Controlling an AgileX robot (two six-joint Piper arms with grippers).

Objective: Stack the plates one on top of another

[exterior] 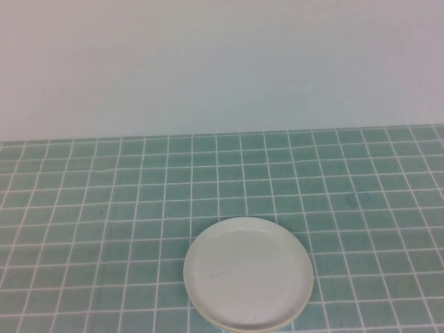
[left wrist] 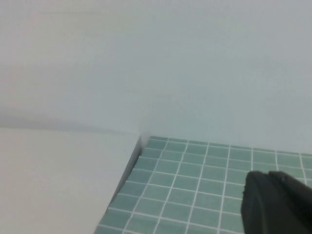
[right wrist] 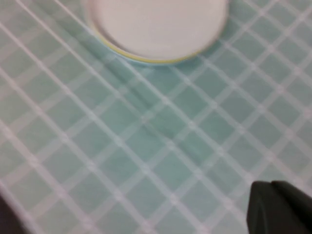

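A white plate point(exterior: 248, 272) lies on top of a stack on the green tiled table, near the front edge at the middle. A thin yellow rim point(exterior: 208, 316) of a yellow plate shows under it. In the right wrist view the white plate point(right wrist: 156, 24) lies over the yellow rim point(right wrist: 146, 60), with a faint light blue edge point(right wrist: 106, 46) beside it. My right gripper point(right wrist: 270, 184) is shut and empty, hovering over bare tiles away from the stack. My left gripper point(left wrist: 267, 174) is shut and empty, high above the table, pointing toward its back corner. Neither arm shows in the high view.
A plain pale wall point(exterior: 222, 62) stands behind the tiled table point(exterior: 104, 208). In the left wrist view a white surface point(left wrist: 53, 185) borders the tiles along the table's edge.
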